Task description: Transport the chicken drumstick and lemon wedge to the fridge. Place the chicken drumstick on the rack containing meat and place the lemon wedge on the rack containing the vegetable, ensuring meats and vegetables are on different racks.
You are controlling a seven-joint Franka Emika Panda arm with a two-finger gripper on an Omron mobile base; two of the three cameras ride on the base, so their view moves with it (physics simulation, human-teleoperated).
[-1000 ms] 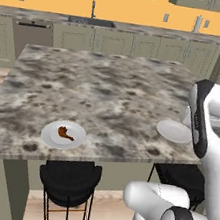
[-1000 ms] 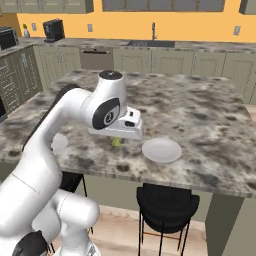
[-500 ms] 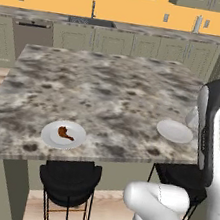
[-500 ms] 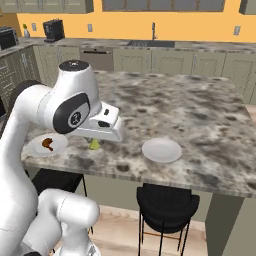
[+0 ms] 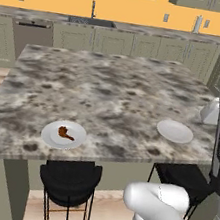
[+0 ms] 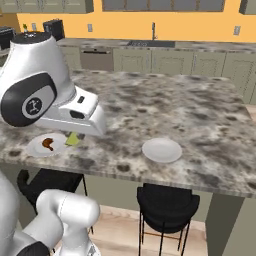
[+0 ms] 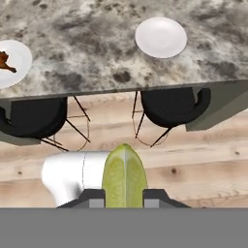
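- Left base view: the chicken drumstick (image 5: 65, 134) lies on a plate (image 5: 78, 132) at the tabletop's (image 5: 110, 92) near left edge; an empty plate (image 5: 175, 131) sits to the right.
- Right base view: the lemon wedge (image 6: 73, 139) hangs under the hand, beside the drumstick's plate.
- Hand view: the fingers (image 7: 92, 199) pinch the lemon wedge over the floor (image 7: 193, 160). The narrow grip could let the wedge slip and drop during transport.

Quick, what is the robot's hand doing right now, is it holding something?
Gripper: closed on the yellow-green lemon wedge, which sticks up between its two dark fingertips.
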